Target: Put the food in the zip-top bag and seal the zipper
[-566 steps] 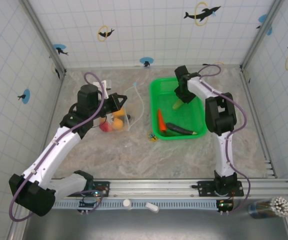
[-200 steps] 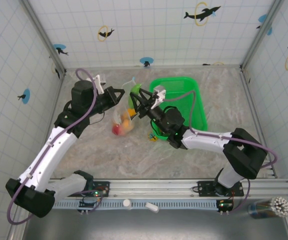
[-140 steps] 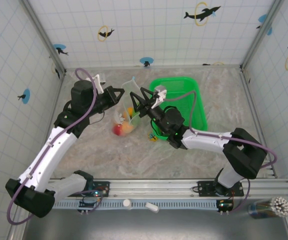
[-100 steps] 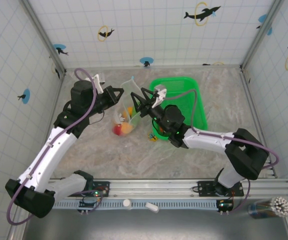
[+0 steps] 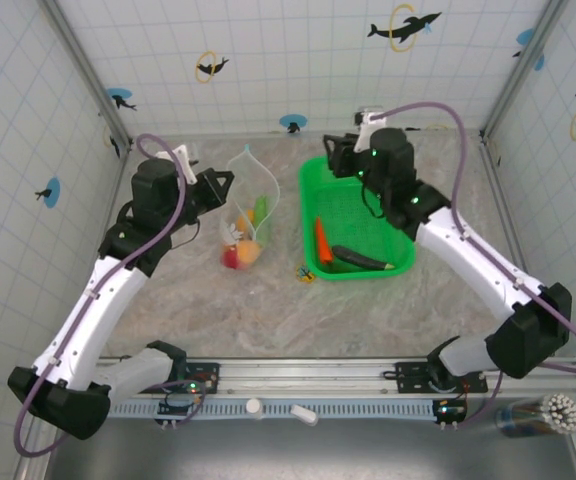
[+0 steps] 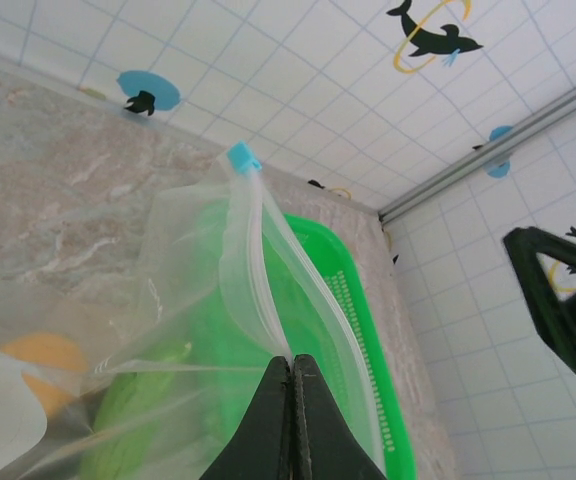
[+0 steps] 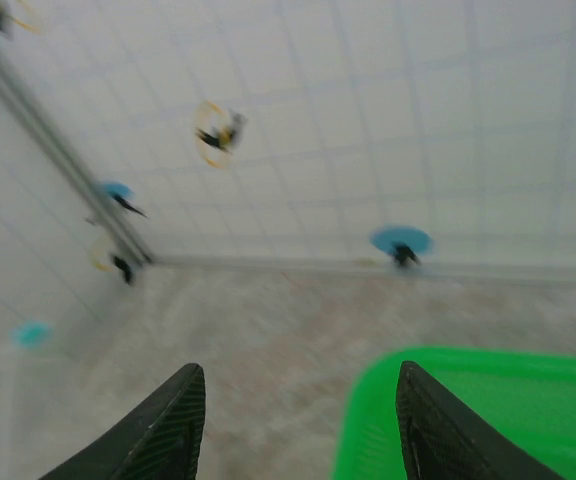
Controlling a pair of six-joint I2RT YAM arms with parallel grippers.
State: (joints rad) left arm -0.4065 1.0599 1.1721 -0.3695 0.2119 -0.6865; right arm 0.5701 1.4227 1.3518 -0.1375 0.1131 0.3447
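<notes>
1. Tiled white walls [image 5: 298, 60] with dolphin stickers close round a marbled table [image 5: 398, 310].
2. On the left, the left pincer [image 5: 222, 184] is clenched on the zip-top bag [image 5: 251, 195] and nips it at the mouth edge. In the left wrist view the pincer tips [image 6: 291, 365] meet, and the whitish zipper [image 6: 256, 270] runs up from between them to a small blue tab [image 6: 240, 155].
3. The bag is held up left of the green mesh basket [image 5: 373, 225], apart from it. Its mouth is uppermost and gapes in a loop, and its lower end is down at the table.
4. Inside the bag, a red apple [image 5: 231, 259] and a yellow-orange fruit [image 5: 251, 252] sit together at the bottom. Another yellow-orange fruit [image 5: 239, 223] lies a little higher, and a green cucumber [image 5: 260, 212] stands on end above them.
5. Through the plastic, the left wrist view shows the cucumber [image 6: 133, 425] beside an orange fruit [image 6: 38, 365].
6. The basket holds an orange carrot [image 5: 321, 242] along its left side and a dark purple eggplant [image 5: 361, 258] along its near side, the two close together.
7. A tiny yellow-and-black trinket [image 5: 305, 272] lies on the table just outside the basket's near-left corner.
8. The right pincer [image 5: 334, 158] hovers over the basket's far-left corner. It is released, and the blurred right wrist view shows its fingers [image 7: 300, 375] wide apart with nothing between them.
</notes>
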